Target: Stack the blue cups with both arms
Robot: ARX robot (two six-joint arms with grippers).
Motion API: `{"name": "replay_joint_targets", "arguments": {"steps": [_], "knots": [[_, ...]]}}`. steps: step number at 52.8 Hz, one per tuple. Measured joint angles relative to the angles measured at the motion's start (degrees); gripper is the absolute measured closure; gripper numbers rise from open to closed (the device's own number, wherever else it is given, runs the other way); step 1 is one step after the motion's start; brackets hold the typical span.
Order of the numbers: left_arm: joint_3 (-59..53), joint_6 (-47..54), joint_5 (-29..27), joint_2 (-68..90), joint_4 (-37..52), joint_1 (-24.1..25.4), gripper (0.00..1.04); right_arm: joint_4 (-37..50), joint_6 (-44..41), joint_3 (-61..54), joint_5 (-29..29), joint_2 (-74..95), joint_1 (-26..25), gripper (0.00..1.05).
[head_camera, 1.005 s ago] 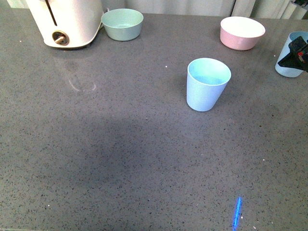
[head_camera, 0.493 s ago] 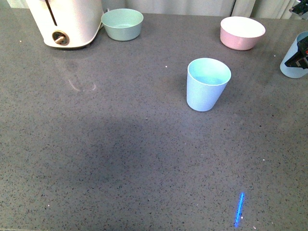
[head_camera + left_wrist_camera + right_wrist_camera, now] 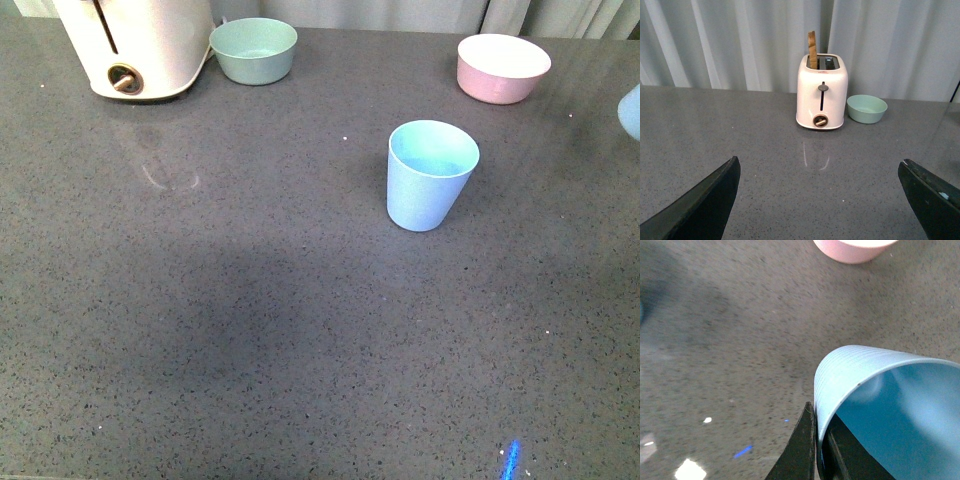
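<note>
— Where are the blue cups?

— One blue cup point(image 3: 432, 175) stands upright on the grey speckled counter point(image 3: 250, 330), a little right of centre in the front view, with its aqua mouth up. The second blue cup point(image 3: 860, 372) is in my right tool point(image 3: 819, 452). In the front view only a sliver of it shows at the right edge, near the pink bowl point(image 3: 503, 67) at the upper right.

— How does that tool hold it?

— It is clamped on the rim, with one black finger point(image 3: 802, 450) outside the wall and the other inside.

— And your left tool?

— My left tool point(image 3: 818, 165) is spread wide and holds nothing, with bare counter between its two fingers. It faces the white toaster point(image 3: 821, 92), which has a slice of toast point(image 3: 812, 50) standing up out of one slot. The green bowl point(image 3: 867, 108) sits just beside the toaster. In the front view both are at the upper left.

— Any writing?

— Anything printed around the toaster's dial is too small to read.
</note>
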Motion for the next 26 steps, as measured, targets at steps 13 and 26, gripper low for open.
{"name": "replay_joint_targets", "arguments": {"steps": [13,26], "knots": [[0.00,0.00,0.00,0.00,0.00,0.00,0.09,-5.92,-2.01,-9.84,-8.83,-18.80,7.48,1.03],[0.00,0.00,0.00,0.00,0.00,0.00,0.09,-4.96,-1.84,-15.74,-3.26,-23.32,19.85,1.03]]}}
